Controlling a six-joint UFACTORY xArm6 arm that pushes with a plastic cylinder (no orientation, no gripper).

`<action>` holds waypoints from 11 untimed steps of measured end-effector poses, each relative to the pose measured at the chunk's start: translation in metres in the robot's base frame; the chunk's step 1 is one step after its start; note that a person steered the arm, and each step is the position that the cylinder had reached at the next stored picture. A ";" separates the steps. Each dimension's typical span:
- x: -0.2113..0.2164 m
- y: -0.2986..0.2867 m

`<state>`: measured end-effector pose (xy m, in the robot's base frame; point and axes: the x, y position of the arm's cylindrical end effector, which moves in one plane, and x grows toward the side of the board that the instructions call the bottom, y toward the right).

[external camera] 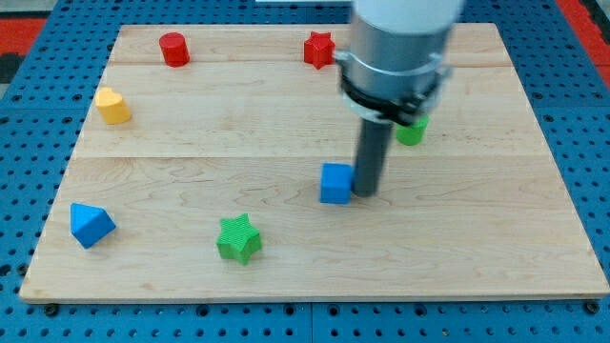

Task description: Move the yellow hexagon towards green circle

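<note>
Currently the wooden board (286, 276) fills most of the frame and rests on a blue perforated surface (29, 191) that shows around its edges.

Arm: a grey cylindrical housing (396, 48) enters from the top of the frame, right of centre. A straight dark rod (370, 152) extends downward from it. There is no pincer on this arm, so no wide, narrow or holding state applies. My tip (366, 193) sits near the centre of the board, just beside the right face of the blue cube (335, 183); whether the two touch cannot be told.

Task items:
- The yellow hexagon is not in view; the yellow block (112, 106) at the upper left of the frame, near the board's left edge, is a heart. The heart stands well apart from my tip.
- The green block (412, 131) lies right of centre in the upper half of the frame, partly hidden behind the housing, so its shape cannot be confirmed. It sits just above and to the right of the rod.

Other blocks:
- A red cylinder (173, 49) stands at the upper left, near the board's top edge.
- A red star (318, 49) stands at the top centre, just left of the housing.
- A blue wedge-like block (91, 225) lies at the lower left.
- A green star (238, 238) lies in the lower half, left of centre, below and to the left of the blue cube.
</note>
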<state>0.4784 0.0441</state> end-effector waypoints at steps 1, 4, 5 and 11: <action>0.002 0.010; -0.003 0.108; -0.080 0.161; -0.159 0.116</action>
<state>0.3196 0.1603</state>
